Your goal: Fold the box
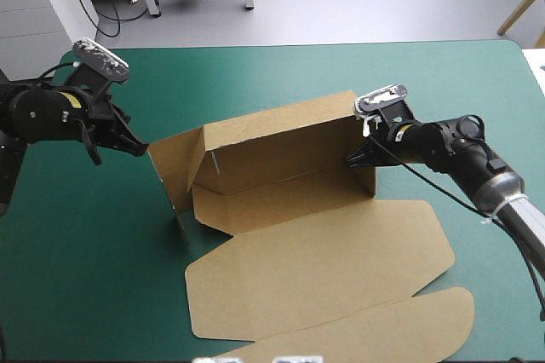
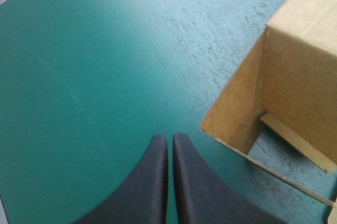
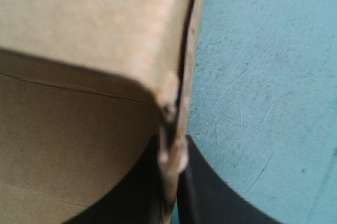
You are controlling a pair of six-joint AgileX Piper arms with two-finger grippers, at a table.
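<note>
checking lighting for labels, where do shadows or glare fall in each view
High view: soft shadow inside the box, no glare. Left wrist view: pale sheen on the teal-green cover. Right wrist view: dark shadow inside the box beside the right tool.

We find the desk (image 1: 85,278) brightly and evenly lit from above in the high view, without hard glare. The box (image 1: 281,150) throws only soft, short shadows, darkest inside its raised walls and under the flap at its left end. In the left wrist view a pale sheen spreads over the teal-green cover ahead of the left end effector (image 2: 170,139), and the box's inner corner sits in shade. In the right wrist view the brown board lies so near that it blurs, with a curved shadow crossing its inner face, while the scratched cover beside it is bright and crisp.
</note>
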